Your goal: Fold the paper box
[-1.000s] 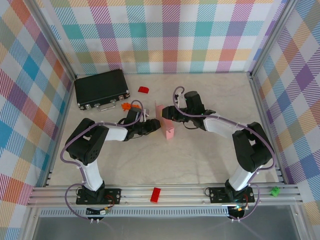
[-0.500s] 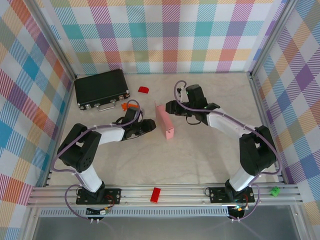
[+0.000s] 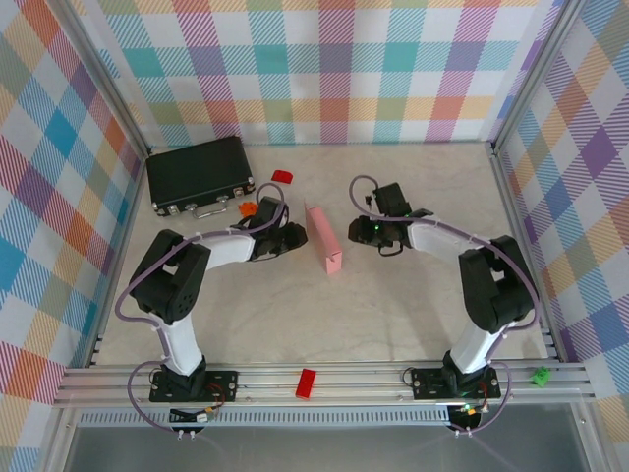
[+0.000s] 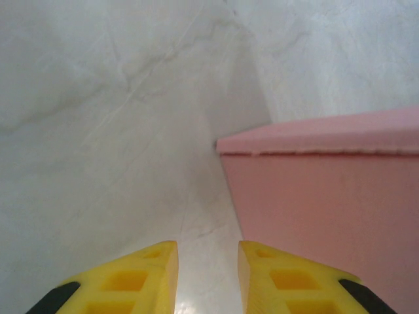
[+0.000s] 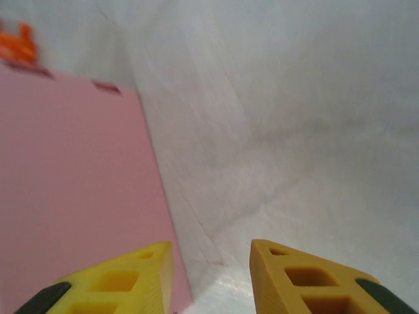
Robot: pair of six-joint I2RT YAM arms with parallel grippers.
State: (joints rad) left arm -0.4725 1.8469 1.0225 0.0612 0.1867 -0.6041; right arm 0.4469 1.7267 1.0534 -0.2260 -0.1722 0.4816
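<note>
— If we go by size, what heads the list?
— Item one, table (image 3: 393,305): pale marbled top. Item two, black case (image 3: 200,174): far left corner, well apart from the work. Item three, paper box (image 3: 322,238): pink card, one long narrow block lying mid-table between the two arms.
— And the grippers?
— Item four, left gripper (image 4: 207,252): jaws parted, nothing between them, aimed past the box's near corner. Item five, right gripper (image 5: 211,252): jaws likewise parted and empty, close beside the opposite face. Item six, red block (image 3: 282,177): small, lying behind the box.
— Handling note?
— Probably a closing or squaring step. I'd brace one face while the other arm presses. Keep the contact low and even, since thin card will likely buckle or slide if shoved from one side alone.
</note>
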